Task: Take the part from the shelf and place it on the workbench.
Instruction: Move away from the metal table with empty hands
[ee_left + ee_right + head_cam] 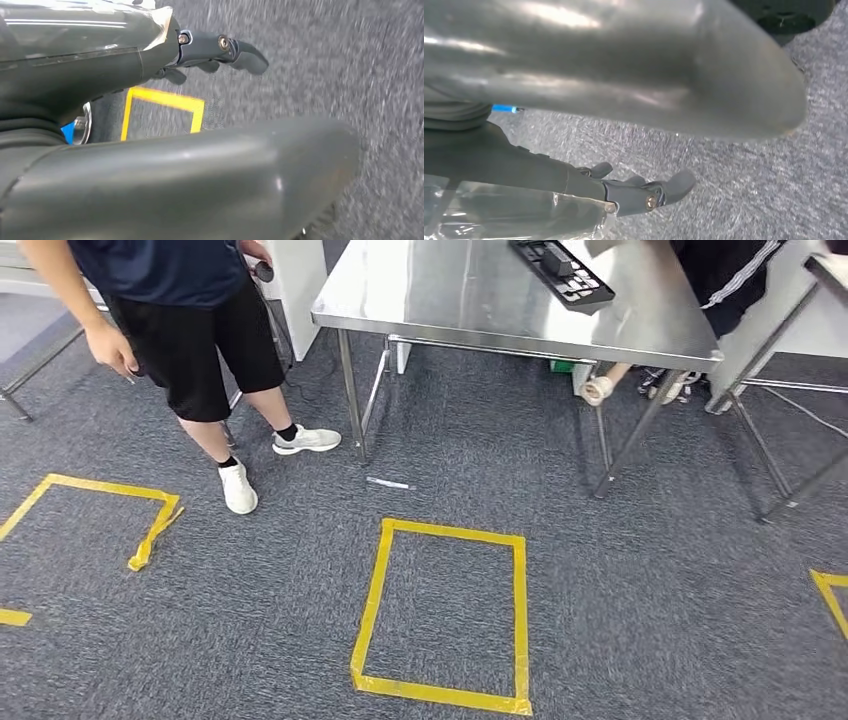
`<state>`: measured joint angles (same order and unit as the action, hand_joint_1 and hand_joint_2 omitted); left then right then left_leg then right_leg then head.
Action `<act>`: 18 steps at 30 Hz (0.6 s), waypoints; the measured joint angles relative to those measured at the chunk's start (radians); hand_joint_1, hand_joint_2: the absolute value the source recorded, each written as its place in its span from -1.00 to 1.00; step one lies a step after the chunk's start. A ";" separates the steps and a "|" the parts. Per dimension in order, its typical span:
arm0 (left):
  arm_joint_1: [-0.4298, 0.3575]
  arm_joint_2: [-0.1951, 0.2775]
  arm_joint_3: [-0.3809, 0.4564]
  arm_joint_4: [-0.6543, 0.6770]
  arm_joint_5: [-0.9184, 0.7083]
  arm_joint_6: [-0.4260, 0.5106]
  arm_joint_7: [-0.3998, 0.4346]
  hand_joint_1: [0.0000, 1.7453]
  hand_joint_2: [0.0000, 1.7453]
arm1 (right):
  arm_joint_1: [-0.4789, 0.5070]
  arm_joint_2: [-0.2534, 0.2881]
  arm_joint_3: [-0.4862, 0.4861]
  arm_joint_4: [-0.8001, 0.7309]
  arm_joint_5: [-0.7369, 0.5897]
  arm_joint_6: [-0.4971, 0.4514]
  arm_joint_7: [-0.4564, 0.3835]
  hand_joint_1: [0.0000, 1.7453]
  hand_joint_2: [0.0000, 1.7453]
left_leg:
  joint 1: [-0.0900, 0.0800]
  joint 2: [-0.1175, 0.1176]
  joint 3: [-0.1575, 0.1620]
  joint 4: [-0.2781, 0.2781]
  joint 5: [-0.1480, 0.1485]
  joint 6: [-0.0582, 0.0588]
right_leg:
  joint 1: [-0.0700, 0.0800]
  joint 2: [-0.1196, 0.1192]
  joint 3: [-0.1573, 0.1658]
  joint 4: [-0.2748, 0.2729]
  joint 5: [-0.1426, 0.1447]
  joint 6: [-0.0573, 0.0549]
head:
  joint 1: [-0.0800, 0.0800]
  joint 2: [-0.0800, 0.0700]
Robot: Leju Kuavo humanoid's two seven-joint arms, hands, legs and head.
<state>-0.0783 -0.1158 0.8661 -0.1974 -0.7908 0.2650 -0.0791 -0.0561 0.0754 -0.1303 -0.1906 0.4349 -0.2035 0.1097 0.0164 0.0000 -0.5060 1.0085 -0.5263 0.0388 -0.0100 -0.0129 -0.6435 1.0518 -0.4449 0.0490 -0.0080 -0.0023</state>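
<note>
A steel counter (pixel 480 300) stands on grey carpet floor (pixel 620 580), a black tray (pixel 562 270) near its far edge. Yellow tape rectangle (pixel 445 615) and a small white stick (pixel 388 483) lie on the floor.

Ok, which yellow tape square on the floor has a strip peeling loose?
The left square, near the person's shoes: the tape at its far right corner is crumpled and lifted. The middle square in front of the steel table lies flat and whole.
</note>
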 joint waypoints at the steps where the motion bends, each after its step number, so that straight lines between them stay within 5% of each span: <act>1: 0.000 0.000 0.000 0.000 -0.002 0.002 -0.003 -1.00 -1.00 | 0.000 0.001 0.000 0.001 0.000 0.000 -0.001 -1.00 -1.00 | 0.000 0.002 -0.014 -0.001 0.011 0.009 | -0.003 0.003 -0.017 0.042 -0.042 -0.006 | 0.001 0.000; 3: -0.001 0.000 -0.001 0.000 -0.006 0.008 -0.006 -1.00 -1.00 | 0.001 0.002 -0.001 0.002 -0.001 -0.001 -0.002 -1.00 -1.00 | -0.002 0.007 -0.045 -0.001 0.034 0.014 | -0.003 0.007 -0.051 0.163 -0.119 -0.011 | 0.006 0.000; 4: 0.000 0.000 -0.002 0.000 -0.010 0.011 -0.007 -1.00 -1.00 | 0.000 0.002 -0.002 0.002 -0.002 -0.001 -0.002 -1.00 -1.00 | -0.003 0.012 -0.061 0.000 0.046 0.014 | -0.003 0.008 -0.058 0.220 -0.130 -0.005 | 0.006 0.000; 6: 0.001 -0.001 -0.003 0.000 -0.015 0.016 -0.008 -1.00 -1.00 | 0.000 0.001 -0.005 0.003 -0.005 -0.002 0.000 -1.00 -1.00 | -0.004 0.026 -0.092 0.001 0.070 0.011 | -0.003 0.008 -0.035 0.257 -0.094 0.017 | 0.006 0.000; 8: 0.001 -0.002 -0.004 0.000 -0.020 0.020 -0.008 -1.00 -1.00 | -0.001 0.000 -0.007 0.003 -0.010 -0.004 0.004 -1.00 -1.00 | -0.004 0.040 -0.109 0.003 0.089 0.003 | -0.003 -0.012 0.060 0.155 -0.058 0.029 | 0.007 0.000; 10: 0.003 -0.003 -0.007 0.000 -0.025 0.025 -0.007 -1.00 -1.00 | -0.006 0.000 -0.008 0.003 -0.014 -0.007 0.008 -1.00 -1.00 | -0.009 0.058 -0.113 0.005 0.103 -0.008 | 0.005 -0.042 0.177 -0.009 -0.083 0.017 | 0.009 0.000; 11: 0.002 -0.004 -0.008 0.000 -0.028 0.027 -0.006 -1.00 -1.00 | -0.009 0.001 -0.011 0.003 -0.015 -0.008 0.010 -1.00 -1.00 | -0.011 0.068 -0.114 0.005 0.110 -0.014 | 0.009 -0.050 0.210 -0.064 -0.100 0.007 | 0.009 0.000; 14: 0.000 -0.003 -0.012 0.000 -0.035 0.029 -0.003 -1.00 -1.00 | -0.005 0.003 -0.020 0.004 -0.019 -0.009 0.017 -1.00 -1.00 | -0.007 0.081 -0.114 0.009 0.113 -0.032 | 0.005 -0.028 0.212 -0.095 -0.105 -0.020 | 0.007 0.000; 16: 0.001 -0.003 -0.014 0.000 -0.037 0.028 -0.001 -1.00 -1.00 | 0.001 0.004 -0.024 0.004 -0.020 -0.010 0.021 -1.00 -1.00 | -0.001 0.044 -0.135 0.069 0.058 -0.043 | -0.001 -0.017 0.204 -0.097 -0.092 -0.041 | 0.006 0.000; 18: 0.005 -0.003 -0.016 0.000 -0.039 0.028 0.000 -1.00 -1.00 | 0.003 0.006 -0.027 0.004 -0.020 -0.010 0.022 -1.00 -1.00 | 0.000 0.008 -0.179 0.197 -0.028 -0.048 | 0.003 -0.004 0.191 -0.096 -0.080 -0.054 | 0.006 0.000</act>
<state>-0.0729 -0.1186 0.8502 -0.1976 -0.8296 0.2934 -0.0790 -0.0530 0.0819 -0.1573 -0.1862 0.4153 -0.2139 0.1316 0.0164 0.0077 -0.6855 1.2059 -0.5544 -0.0089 -0.0075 -0.0170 -0.4530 0.9560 -0.5252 -0.0049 -0.0021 -0.0023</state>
